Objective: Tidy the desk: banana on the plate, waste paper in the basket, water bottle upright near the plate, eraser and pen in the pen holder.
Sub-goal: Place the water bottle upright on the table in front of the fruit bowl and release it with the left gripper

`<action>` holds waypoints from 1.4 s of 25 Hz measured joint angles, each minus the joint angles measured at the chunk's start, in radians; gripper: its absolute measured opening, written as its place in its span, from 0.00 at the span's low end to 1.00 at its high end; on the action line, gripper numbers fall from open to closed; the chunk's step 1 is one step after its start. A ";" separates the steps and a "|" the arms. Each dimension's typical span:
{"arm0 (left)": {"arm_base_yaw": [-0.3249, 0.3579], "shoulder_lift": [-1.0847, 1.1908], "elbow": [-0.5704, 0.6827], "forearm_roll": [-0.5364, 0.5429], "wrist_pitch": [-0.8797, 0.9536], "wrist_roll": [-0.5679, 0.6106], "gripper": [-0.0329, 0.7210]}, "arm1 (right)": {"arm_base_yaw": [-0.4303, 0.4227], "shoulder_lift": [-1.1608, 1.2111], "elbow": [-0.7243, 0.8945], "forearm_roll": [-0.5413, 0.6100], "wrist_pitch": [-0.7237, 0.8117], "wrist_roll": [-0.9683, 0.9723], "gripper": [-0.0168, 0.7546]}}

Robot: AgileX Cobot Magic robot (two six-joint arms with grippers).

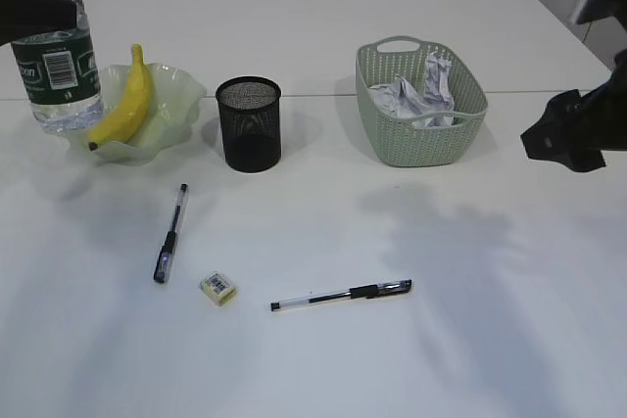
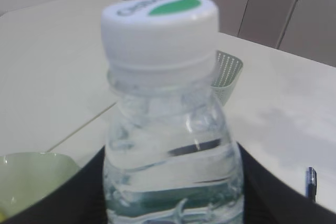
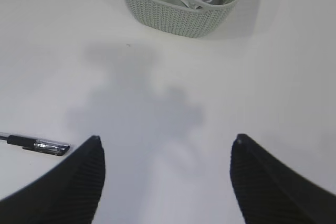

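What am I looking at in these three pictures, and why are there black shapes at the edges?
It is a two-armed robot tidying a white table. One picture looks at the table from the front; the others come from cameras on each wrist, so the black shapes are its fingers. The left gripper holds a water bottle upright beside the plate, where a banana lies. The right gripper is open over bare table, holding nothing. Crumpled paper sits in the basket. Two pens and an eraser still lie loose before the pen holder.
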 joint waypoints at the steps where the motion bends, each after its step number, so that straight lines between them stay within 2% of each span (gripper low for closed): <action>1: 0.000 0.000 0.003 0.000 0.000 -0.001 0.55 | -0.001 0.000 0.000 -0.004 0.000 0.004 0.74; 6: 0.002 0.000 0.071 -0.002 0.000 0.024 0.55 | -0.001 0.000 0.000 -0.006 -0.007 0.010 0.74; 11: 0.018 0.000 0.153 -0.097 -0.004 0.156 0.55 | -0.001 0.000 0.000 -0.006 -0.019 0.010 0.74; 23: 0.025 0.058 0.161 -0.211 -0.019 0.325 0.55 | -0.001 0.000 0.000 -0.006 -0.024 0.010 0.74; 35: 0.012 0.124 0.163 -0.226 -0.037 0.430 0.55 | -0.001 0.000 0.000 -0.006 -0.024 0.012 0.74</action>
